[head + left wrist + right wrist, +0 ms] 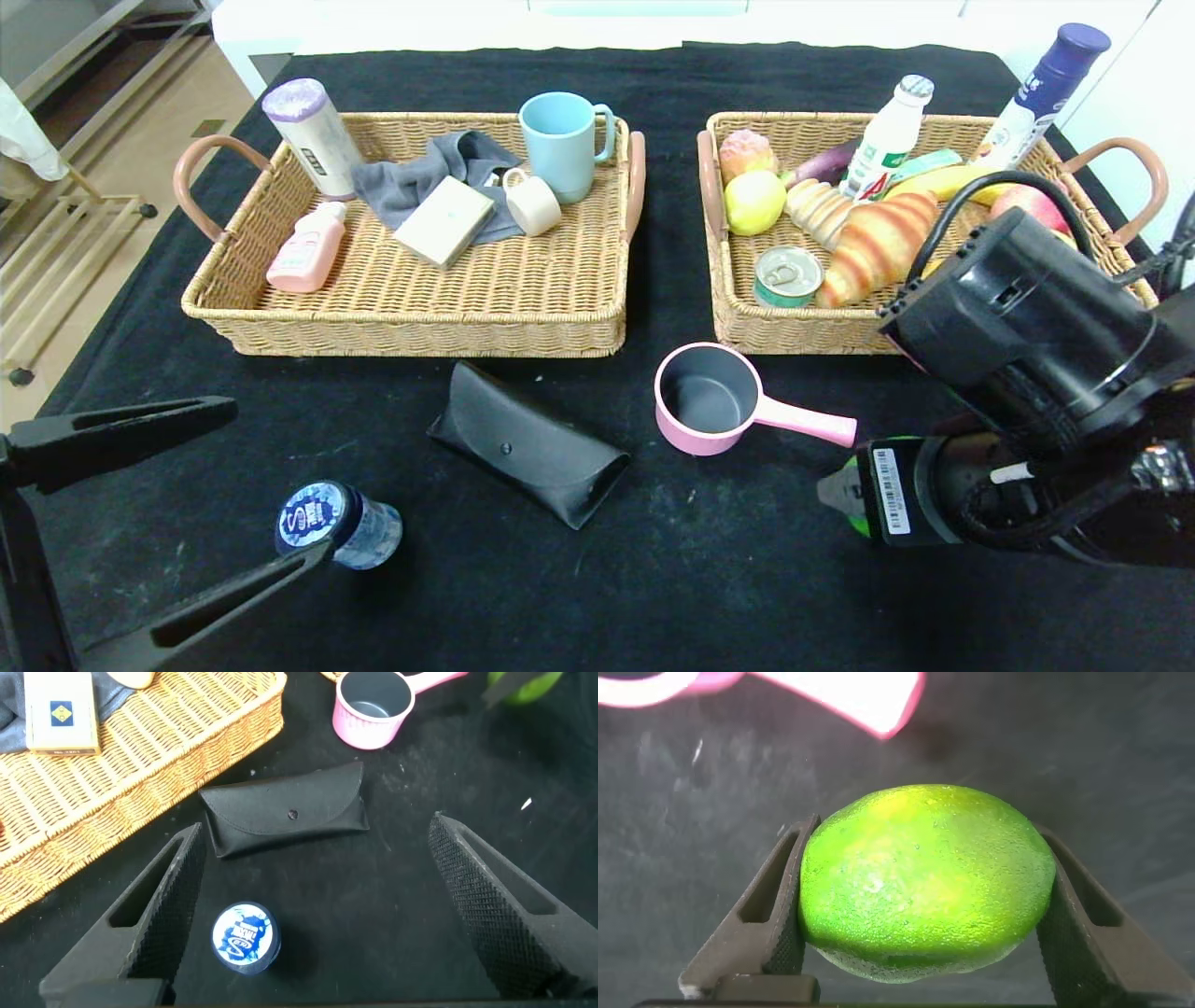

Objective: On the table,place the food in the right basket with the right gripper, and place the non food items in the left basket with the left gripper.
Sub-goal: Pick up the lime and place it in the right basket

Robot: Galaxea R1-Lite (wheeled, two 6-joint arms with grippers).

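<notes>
1. The right pincer [924, 905] is closed on a green lime [924, 877], one finger against each side, low over the near right of the black surface [653, 579].
2. The lime looks firm, round and glossy, so it may slip; gripping across its widest middle suits it.
3. The right basket [794, 331], already full of food, lies farther back.
4. The left pincer [318, 915] is spread wide and empty, high above the table at near left.

Left end effector [313, 905] gapes wide — right end effector [920, 905] (low) clamped.
</notes>
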